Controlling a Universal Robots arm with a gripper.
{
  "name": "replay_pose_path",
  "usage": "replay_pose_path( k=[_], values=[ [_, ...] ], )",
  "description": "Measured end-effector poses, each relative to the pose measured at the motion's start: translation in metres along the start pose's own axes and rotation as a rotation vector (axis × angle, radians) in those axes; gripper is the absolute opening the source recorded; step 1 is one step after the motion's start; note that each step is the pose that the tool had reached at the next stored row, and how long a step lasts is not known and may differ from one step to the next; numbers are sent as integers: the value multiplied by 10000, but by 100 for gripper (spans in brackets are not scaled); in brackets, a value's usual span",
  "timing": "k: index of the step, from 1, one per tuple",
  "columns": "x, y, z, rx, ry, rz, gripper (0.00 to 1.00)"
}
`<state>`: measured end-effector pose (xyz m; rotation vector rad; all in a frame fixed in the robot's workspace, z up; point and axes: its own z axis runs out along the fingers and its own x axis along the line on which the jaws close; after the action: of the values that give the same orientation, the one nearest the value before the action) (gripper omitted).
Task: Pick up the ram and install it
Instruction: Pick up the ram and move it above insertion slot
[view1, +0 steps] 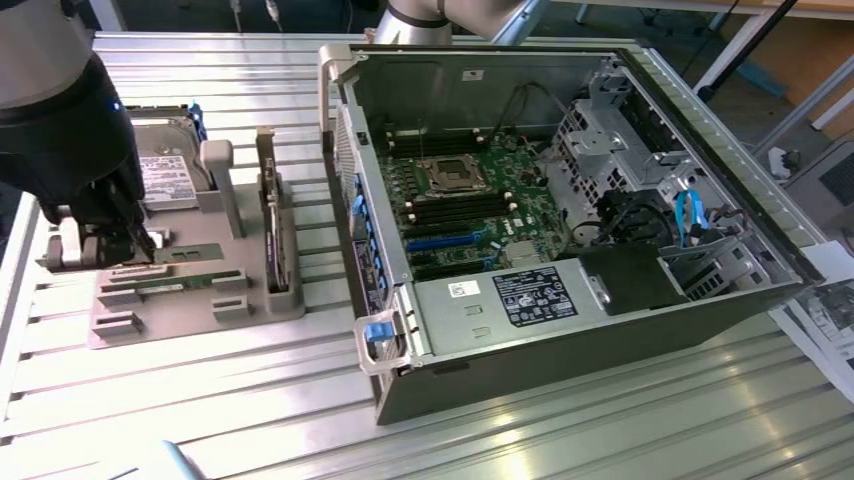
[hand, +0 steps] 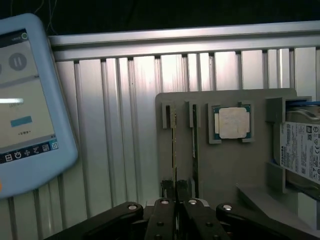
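Note:
The ram (hand: 173, 145) is a thin green stick held on edge above the grey holder (hand: 220, 170). My gripper (hand: 174, 186) is shut on it, one dark finger on each side of its near part. A second ram stick (hand: 194, 145) stands parallel, just beside the fingers. In the exterior view my gripper (view1: 131, 247) reaches down onto the holder (view1: 200, 300) at the exterior view's left. There one green stick (view1: 184, 257) and another stick (view1: 167, 288) run out from under it. The held stick has risen from its slot.
A silver processor chip (hand: 232, 122) and a hard drive (hand: 300, 150) sit in the holder beyond the sticks. An expansion card (view1: 274, 235) stands upright near the open computer case (view1: 667, 300), whose motherboard (view1: 467, 200) is exposed. A blue tablet (hand: 25, 100) lies on the ribbed metal table (view1: 200, 400).

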<state>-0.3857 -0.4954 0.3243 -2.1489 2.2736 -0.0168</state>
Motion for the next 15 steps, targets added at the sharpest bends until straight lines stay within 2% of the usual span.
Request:
replay_pose_path(
  k=[4, 9, 15],
  values=[
    [0, -2, -137, 0, 1, 1, 13],
    [-1, -8, -440, 1, 9, 0, 13],
    [-1, -12, -688, 1, 15, 0, 13]
  ],
)
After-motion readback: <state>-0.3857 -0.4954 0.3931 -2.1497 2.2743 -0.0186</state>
